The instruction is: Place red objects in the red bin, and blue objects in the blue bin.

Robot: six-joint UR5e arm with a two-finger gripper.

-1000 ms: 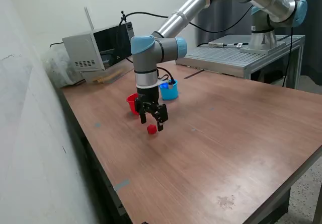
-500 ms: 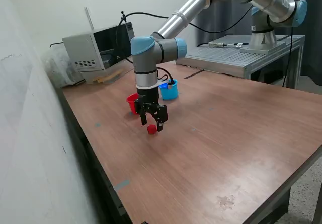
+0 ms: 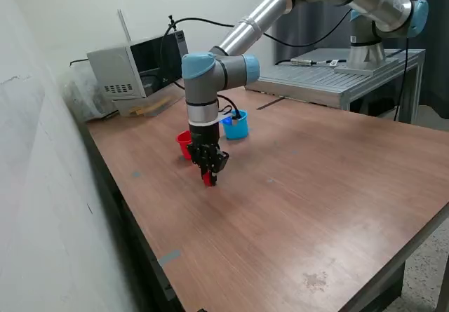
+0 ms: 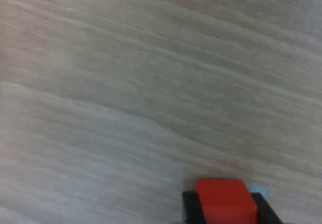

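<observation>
One red cube (image 3: 208,179) is counted, just in front of the red cup (image 3: 184,144). One red cup and one light blue cup (image 3: 236,127) are counted. One arm with one end effector (image 3: 208,174) is seen.

A brown wood-grain desk (image 3: 316,207) fills most of the exterior view, its surface showing a few pale scuffs near the front edge and a small bluish mark toward the exterior view's left. At the far left corner of the desk stands a grey box-shaped device (image 3: 133,66) with a dark open front and a thin white rod rising from its top, with a clear crumpled plastic bag (image 3: 81,95) just beside it against the white wall (image 3: 42,186). Beyond the desk, at the far right, a grey metal bench (image 3: 337,80) with a ribbed top carries a flat silver item (image 3: 316,60).
</observation>
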